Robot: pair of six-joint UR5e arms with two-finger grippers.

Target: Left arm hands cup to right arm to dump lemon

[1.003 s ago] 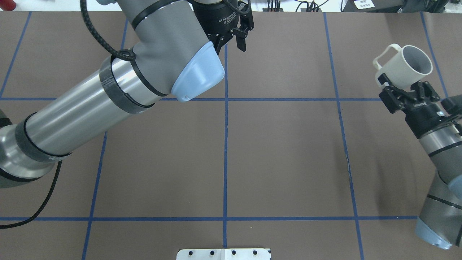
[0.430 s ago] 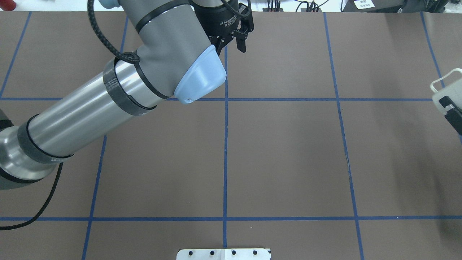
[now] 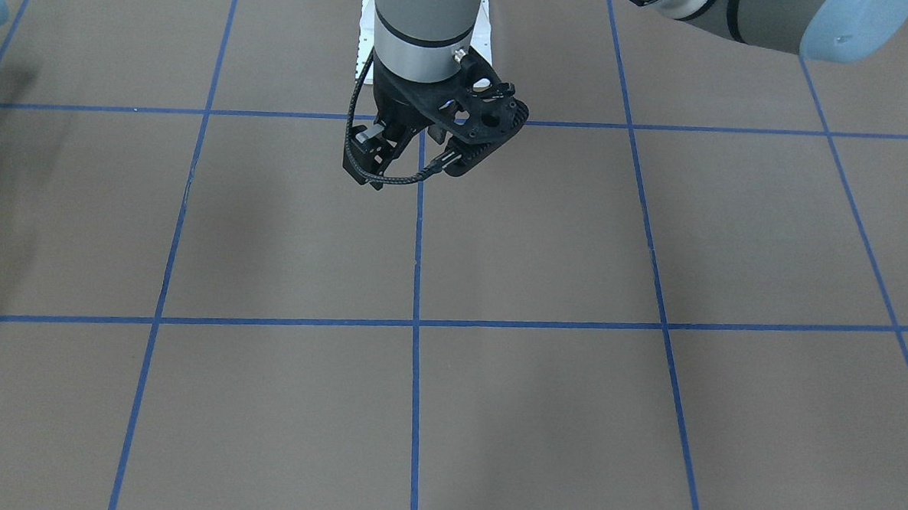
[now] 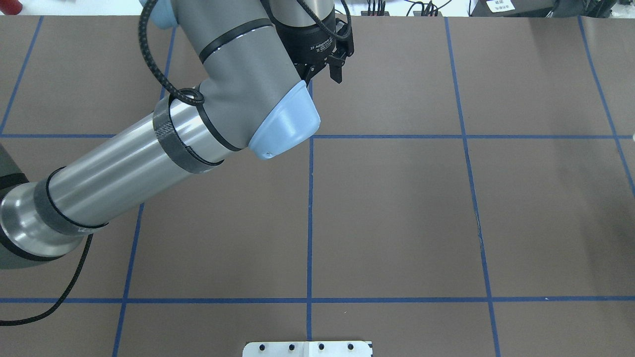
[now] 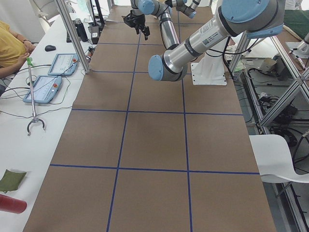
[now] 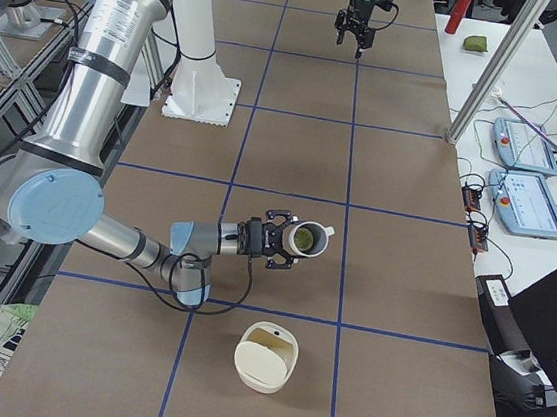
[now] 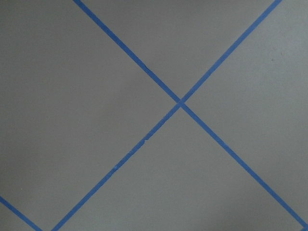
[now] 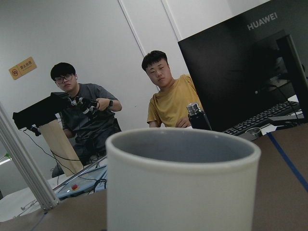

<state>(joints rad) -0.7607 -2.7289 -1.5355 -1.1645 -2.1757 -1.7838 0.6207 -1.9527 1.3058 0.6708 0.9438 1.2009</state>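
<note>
The off-white cup (image 6: 307, 237) is held roughly upright above the table, at the fingers of my right gripper (image 6: 283, 239), on the near arm of the exterior right view. Its mouth faces up, and the yellow-green lemon (image 6: 304, 238) shows inside. This gripper is shut on the cup. The right wrist view is filled low down by the cup (image 8: 180, 183), with no fingers showing. My left gripper (image 4: 323, 75) hovers open and empty over the far middle of the table, seen also as the left gripper (image 6: 356, 38) far off.
A cream round container (image 6: 266, 358) stands on the brown table (image 4: 397, 208), nearer the camera than the held cup. A white base plate (image 4: 307, 348) sits at the near edge. Two people (image 8: 168, 103) and a black monitor (image 8: 240, 72) lie beyond the cup.
The right arm carried the cup out of the overhead view to the right. The left arm sank slightly, its gripper still open.
</note>
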